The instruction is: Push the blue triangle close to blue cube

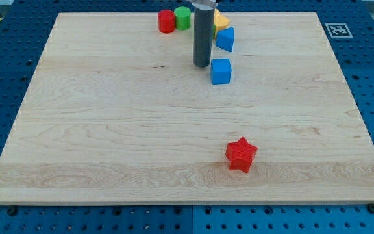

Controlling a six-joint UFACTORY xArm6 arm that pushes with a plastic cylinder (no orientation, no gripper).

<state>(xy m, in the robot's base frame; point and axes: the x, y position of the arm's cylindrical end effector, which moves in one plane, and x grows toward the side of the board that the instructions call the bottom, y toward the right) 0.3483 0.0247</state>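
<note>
The blue cube (221,71) sits on the wooden board in the upper middle. The blue triangle (225,39) lies just above it, a short gap apart. My tip (202,65) rests on the board just left of the blue cube and below-left of the blue triangle, touching neither as far as I can see. The dark rod rises from the tip to the view's top edge.
A red cylinder (166,21) and a green cylinder (182,18) stand near the board's top edge, left of the rod. A yellow block (220,21) is partly hidden behind the rod above the triangle. A red star (241,155) lies at the lower right.
</note>
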